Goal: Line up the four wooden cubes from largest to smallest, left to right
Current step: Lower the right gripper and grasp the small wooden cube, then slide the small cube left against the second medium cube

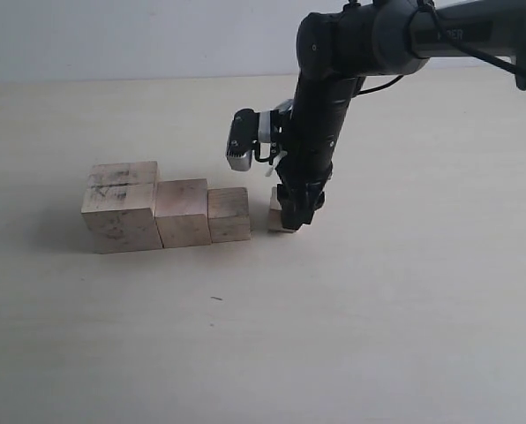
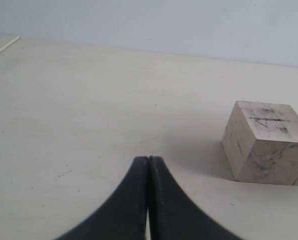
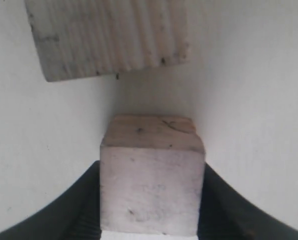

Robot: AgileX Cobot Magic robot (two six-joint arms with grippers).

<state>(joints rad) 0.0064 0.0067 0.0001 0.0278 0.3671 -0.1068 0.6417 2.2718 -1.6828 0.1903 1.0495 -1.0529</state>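
Presently we are observing the right gripper (image 1: 296, 217) grasping the smallest cube (image 3: 152, 165) just beside the three larger cubes (image 1: 184, 212); the left gripper (image 2: 148, 165) is resting clenched, empty.

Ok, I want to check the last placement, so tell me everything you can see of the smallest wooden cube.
The smallest cube is pale raw wood, faintly grained, with a few dark specks and a curved mark on its side face toward the third cube. It stands square, and the black jaws of the right gripper press flat on two opposite sides. It is at the right end of the row, a narrow gap from the third cube, low at the table. Whether it rests there cannot be told.
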